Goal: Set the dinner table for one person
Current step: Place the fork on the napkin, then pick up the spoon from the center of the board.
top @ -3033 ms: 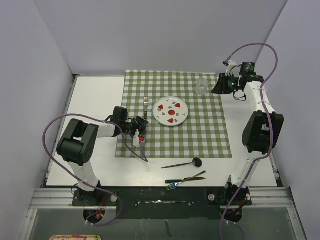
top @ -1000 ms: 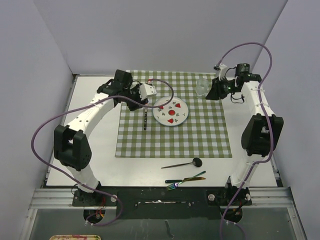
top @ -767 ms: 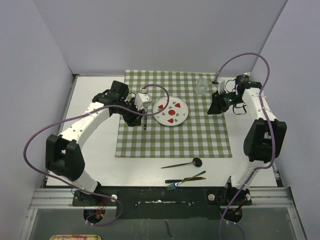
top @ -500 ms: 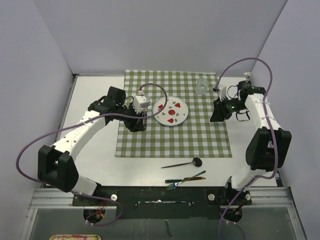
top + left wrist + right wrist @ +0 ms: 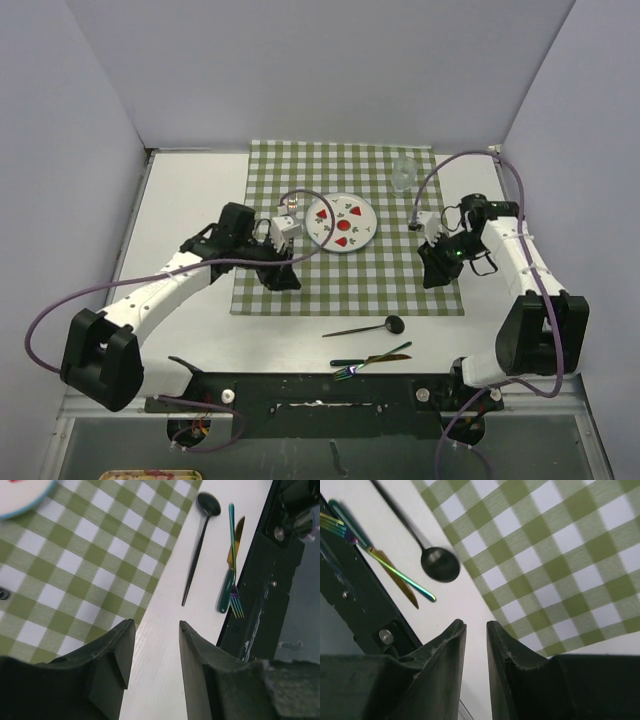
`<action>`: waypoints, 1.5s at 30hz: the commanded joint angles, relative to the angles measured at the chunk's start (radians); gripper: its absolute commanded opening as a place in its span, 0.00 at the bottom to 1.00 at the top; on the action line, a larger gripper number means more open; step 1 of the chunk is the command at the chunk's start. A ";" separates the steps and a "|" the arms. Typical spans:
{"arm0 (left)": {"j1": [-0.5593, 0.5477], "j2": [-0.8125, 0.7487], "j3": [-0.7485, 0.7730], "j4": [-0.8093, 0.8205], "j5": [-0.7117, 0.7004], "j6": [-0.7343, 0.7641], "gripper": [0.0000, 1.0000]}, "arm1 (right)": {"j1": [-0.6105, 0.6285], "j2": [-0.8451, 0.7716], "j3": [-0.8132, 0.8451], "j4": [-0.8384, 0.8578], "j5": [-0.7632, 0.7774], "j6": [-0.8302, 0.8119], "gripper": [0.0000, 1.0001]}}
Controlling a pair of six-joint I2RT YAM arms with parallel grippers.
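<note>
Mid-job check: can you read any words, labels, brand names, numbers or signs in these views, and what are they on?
None: no view shows any readable text.
The plate shows only small red and green pictures. The checked cloth, spoon, fork and knife carry no visible lettering.

Plain lilac back wall [image 5: 320, 70], matching side walls [image 5: 60, 150], black rail [image 5: 300, 385] at near edge, soft even light

Left arm [image 5: 165, 285] reaches low toward frame centre; left tool [image 5: 281, 273] jaws parted, holding nothing. Right arm [image 5: 515, 250] bent in from right edge; right tool [image 5: 437, 268] jaws narrowly apart, holding nothing.
</note>
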 commanded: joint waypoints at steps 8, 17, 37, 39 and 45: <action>0.172 -0.166 0.138 0.054 -0.083 -0.093 0.38 | 0.217 -0.265 -0.228 -0.079 0.126 -0.111 0.27; 0.229 -0.158 0.100 0.020 -0.133 -0.050 0.38 | 0.392 -0.384 -0.269 -0.022 0.224 -0.107 0.28; 0.373 -0.310 0.042 0.102 -0.384 -0.047 0.37 | 0.777 -0.105 -0.178 0.270 0.353 0.029 0.30; 0.390 -0.323 0.035 0.121 -0.382 -0.060 0.37 | 0.802 -0.059 -0.159 0.273 0.353 0.035 0.30; 0.425 -0.296 0.041 0.138 -0.327 -0.111 0.37 | 0.894 0.038 -0.147 0.275 0.391 0.056 0.28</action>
